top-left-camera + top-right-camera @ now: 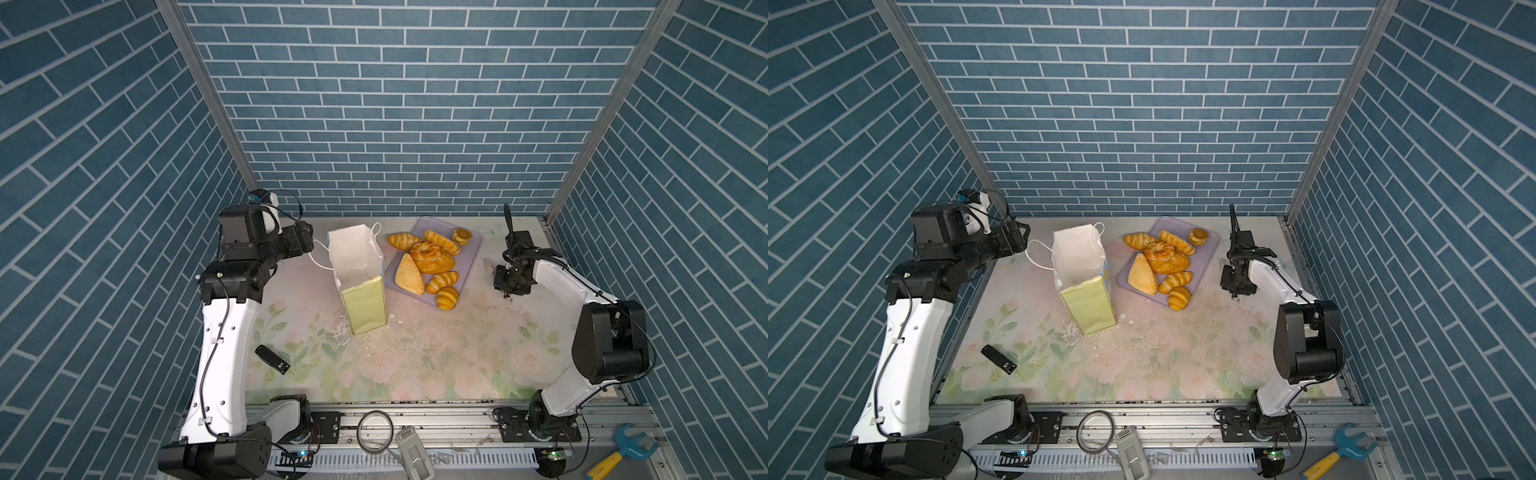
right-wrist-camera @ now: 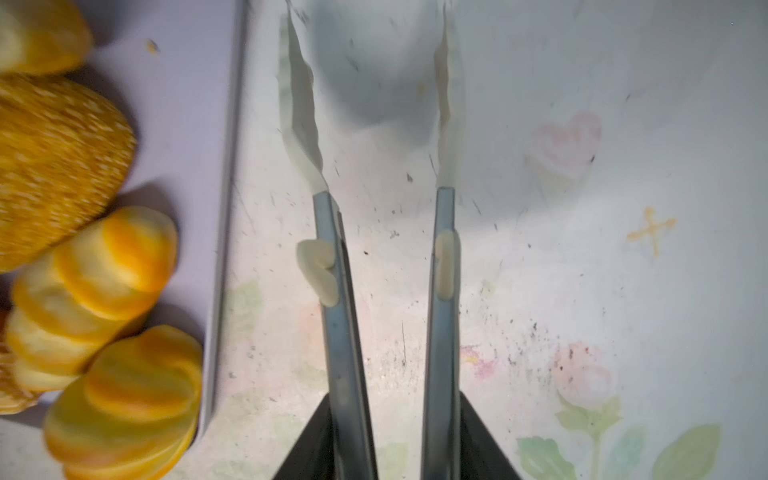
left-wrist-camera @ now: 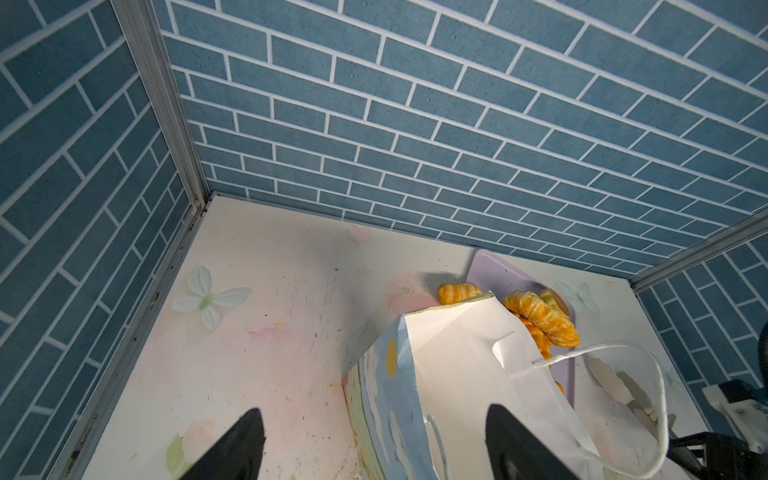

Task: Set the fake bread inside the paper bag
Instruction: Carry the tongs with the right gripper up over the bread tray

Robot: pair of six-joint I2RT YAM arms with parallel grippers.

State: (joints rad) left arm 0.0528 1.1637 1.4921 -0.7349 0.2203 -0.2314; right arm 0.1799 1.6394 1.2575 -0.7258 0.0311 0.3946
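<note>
The fake bread [image 1: 432,262] [image 1: 1169,262], several glossy golden pieces, lies on a lavender tray [image 1: 471,249] at the back, in both top views. The paper bag [image 1: 362,303] [image 1: 1089,307] stands upright and open left of the tray, empty as far as I see. My left gripper [image 3: 374,409] is open, with the bag's blue side panel [image 3: 386,399] below and beyond its fingers [image 3: 237,444]. My right gripper [image 2: 395,399] is shut on metal tongs [image 2: 334,299]. The tongs' pale tips [image 2: 297,104] stand apart over bare table, just right of the tray rim [image 2: 226,166] and rolls [image 2: 104,266].
A black stick-shaped object [image 1: 272,358] lies on the floral table at front left. On the front rail sit a tape ring [image 1: 376,432], a white device [image 1: 413,455] and a blue-and-yellow toy wrench [image 1: 619,453]. Blue brick walls close in three sides.
</note>
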